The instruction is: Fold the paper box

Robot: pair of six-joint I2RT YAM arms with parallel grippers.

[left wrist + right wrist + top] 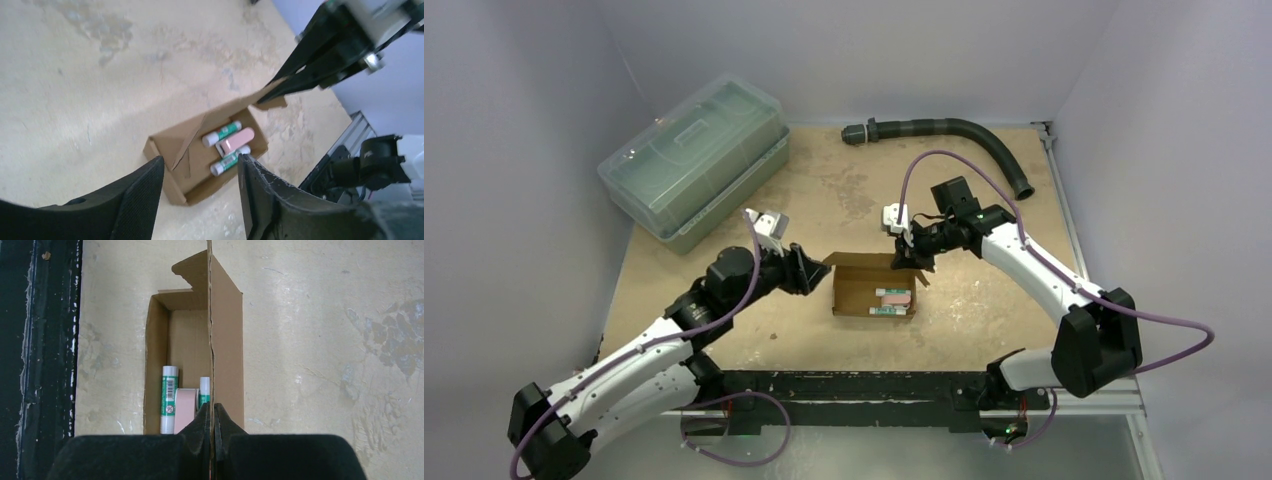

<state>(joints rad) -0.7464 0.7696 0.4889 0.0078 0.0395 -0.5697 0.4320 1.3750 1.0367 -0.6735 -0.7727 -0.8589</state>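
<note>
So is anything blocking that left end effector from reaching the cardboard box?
Nothing visible does. The left end effector hangs open right at the paper box's end, only tabletop beside it. The right end effector is shut on the box's upright flap, off to the other side.

Top camera looks down from behind; wrist cameras closely share the paper box [167,140].
</note>
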